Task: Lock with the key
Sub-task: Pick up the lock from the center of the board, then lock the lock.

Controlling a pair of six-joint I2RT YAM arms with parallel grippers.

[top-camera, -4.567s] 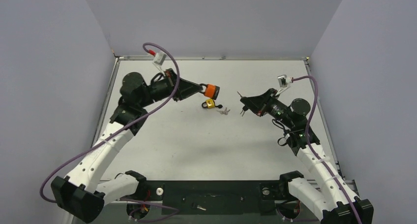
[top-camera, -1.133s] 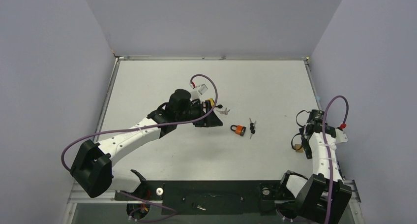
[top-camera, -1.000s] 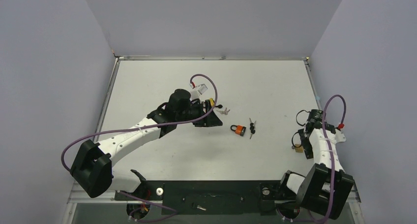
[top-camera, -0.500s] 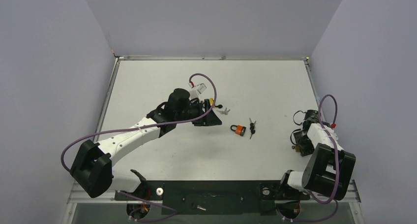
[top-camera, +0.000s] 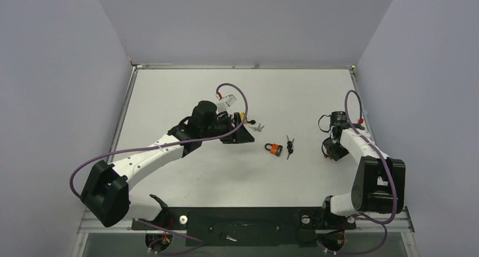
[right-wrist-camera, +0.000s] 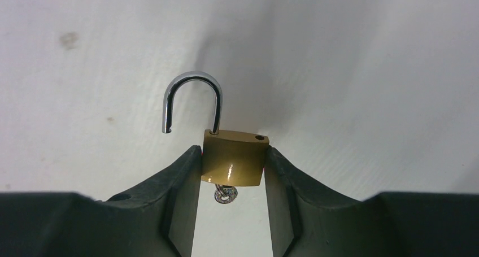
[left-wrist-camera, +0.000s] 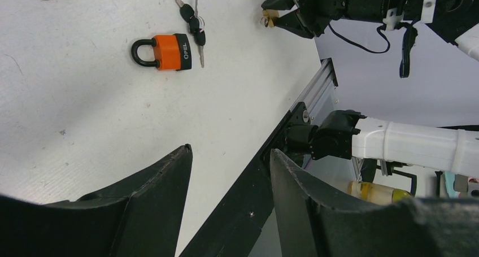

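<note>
A brass padlock (right-wrist-camera: 233, 165) is being clamped by the right gripper (right-wrist-camera: 232, 153), the key (right-wrist-camera: 225, 194) being held at the padlock's underside. The left gripper (left-wrist-camera: 230, 153) is being held open, well apart from that padlock.

Glossy brass padlock (right-wrist-camera: 233, 165), polished metal shackle (right-wrist-camera: 191, 76), matt white table (right-wrist-camera: 367, 70)

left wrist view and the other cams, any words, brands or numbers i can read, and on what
"OPEL": on the black band of the orange padlock, in the left wrist view.
Brass padlock: no marking shows on the face turned to the right wrist camera.
Top view: everything is too small to read.
</note>
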